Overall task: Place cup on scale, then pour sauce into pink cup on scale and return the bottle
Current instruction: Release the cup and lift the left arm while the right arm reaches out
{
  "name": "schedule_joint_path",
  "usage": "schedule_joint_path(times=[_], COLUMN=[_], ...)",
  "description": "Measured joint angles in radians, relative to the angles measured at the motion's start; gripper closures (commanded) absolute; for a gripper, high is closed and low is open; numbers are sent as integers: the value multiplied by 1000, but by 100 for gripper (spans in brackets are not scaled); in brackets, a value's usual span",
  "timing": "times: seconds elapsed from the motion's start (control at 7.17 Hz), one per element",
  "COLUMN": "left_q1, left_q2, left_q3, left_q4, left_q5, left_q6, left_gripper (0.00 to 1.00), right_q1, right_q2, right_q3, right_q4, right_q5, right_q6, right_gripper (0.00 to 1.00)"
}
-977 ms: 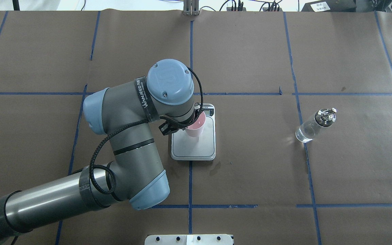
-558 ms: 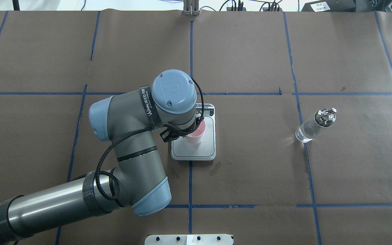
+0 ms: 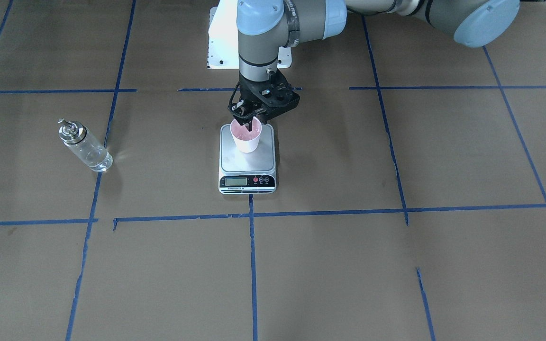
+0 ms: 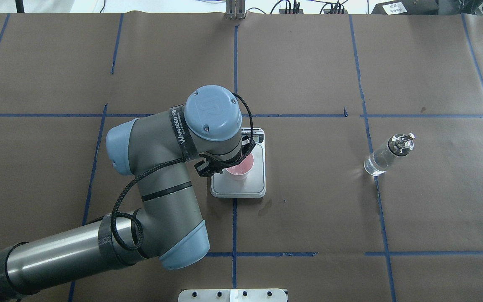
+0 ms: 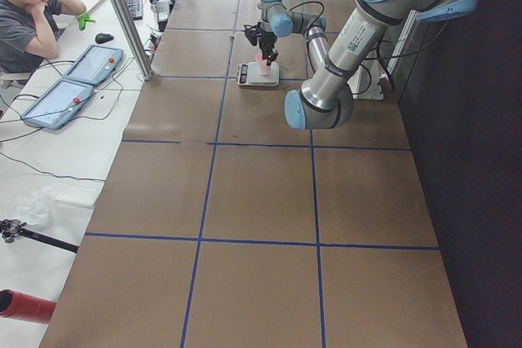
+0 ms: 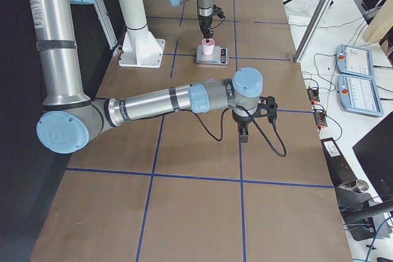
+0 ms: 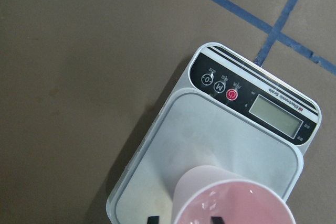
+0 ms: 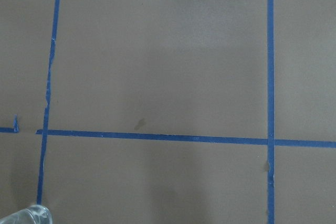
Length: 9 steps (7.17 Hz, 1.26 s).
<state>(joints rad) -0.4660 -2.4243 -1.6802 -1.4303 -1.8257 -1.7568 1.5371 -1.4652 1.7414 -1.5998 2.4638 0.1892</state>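
Note:
The pale pink cup (image 3: 247, 139) stands upright on the grey platform of the scale (image 3: 247, 182), also in the overhead view (image 4: 238, 168). My left gripper (image 3: 249, 124) hangs straight over it, one finger inside the rim and one outside. In the left wrist view a fingertip (image 7: 153, 218) stands a little off the cup's (image 7: 231, 203) wall, so the jaws are slightly open. The clear glass bottle (image 4: 386, 155) with a metal spout stands alone on my right side. My right gripper (image 6: 242, 133) shows only in the exterior right view, so I cannot tell its state.
Brown paper with blue tape lines covers the table. A white mounting plate (image 4: 233, 295) lies at the near edge. The bottle's base shows in a corner of the right wrist view (image 8: 26, 216). An operator (image 5: 24, 6) sits at a side desk.
My left arm has brought the cup down and slightly toward me. The cup was tilted in the air and now stands upright on the scale platform. The bottle has not moved.

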Motion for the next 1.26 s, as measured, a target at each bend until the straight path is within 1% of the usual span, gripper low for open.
schedule_joint_path(times=[0.14, 0.28, 0.42, 0.56, 0.7, 0.84, 0.98, 1.12, 1.26], left_q1=[-6, -21, -56, -114, -175, -238, -298, -354, -405], left_q2=[1, 3, 4, 4, 4, 6, 19, 48, 81], left_q3=[-40, -91, -144, -182, -199, -213, -244, -283, -313], left_q4=[19, 54, 97, 129, 144, 166, 202, 233, 249], left_q5=[-2, -10, -36, -77, -118, -159, -188, -203, -210], left_q6=[27, 59, 97, 145, 199, 266, 342, 420, 489], left_gripper=[0, 0, 0, 0, 0, 0, 0, 0, 0], right_q1=[0, -2, -5, -18, -53, -132, -241, -352, -463], right_q2=[-1, -5, -12, -22, -31, -39, -44, -65, -121], right_q3=[25, 80, 165, 278, 396, 512, 612, 687, 736], right_q4=[-15, -67, -154, -263, -348, -388, -384, -325, -208], right_q5=[-1, -4, -7, -10, -14, -42, -106, -185, -281], right_q6=[11, 20, 24, 42, 105, 235, 402, 569, 716], right_gripper=[0, 0, 0, 0, 0, 0, 0, 0, 0])
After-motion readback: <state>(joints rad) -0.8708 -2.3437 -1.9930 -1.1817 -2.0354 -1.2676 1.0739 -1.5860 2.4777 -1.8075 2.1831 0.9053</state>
